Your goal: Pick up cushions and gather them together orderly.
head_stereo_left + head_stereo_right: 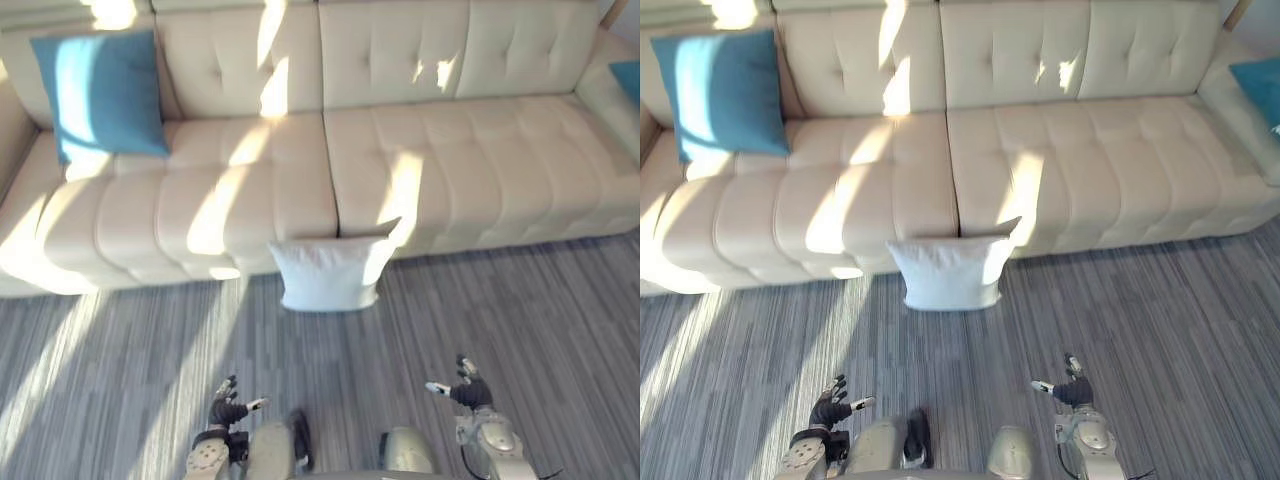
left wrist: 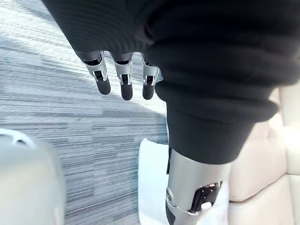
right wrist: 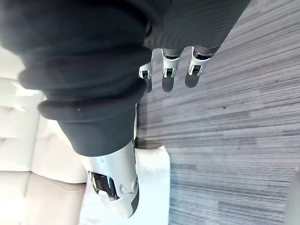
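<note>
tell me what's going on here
The robot faces a cream sofa with its left hand and right hand both low, open and empty. A white cushion stands on the grey floor against the sofa's front. One blue cushion leans on the backrest at the left end; a second blue cushion sits at the far right. Nothing is gathered yet.

You have no text, label, number or sign that can be read here.
</note>
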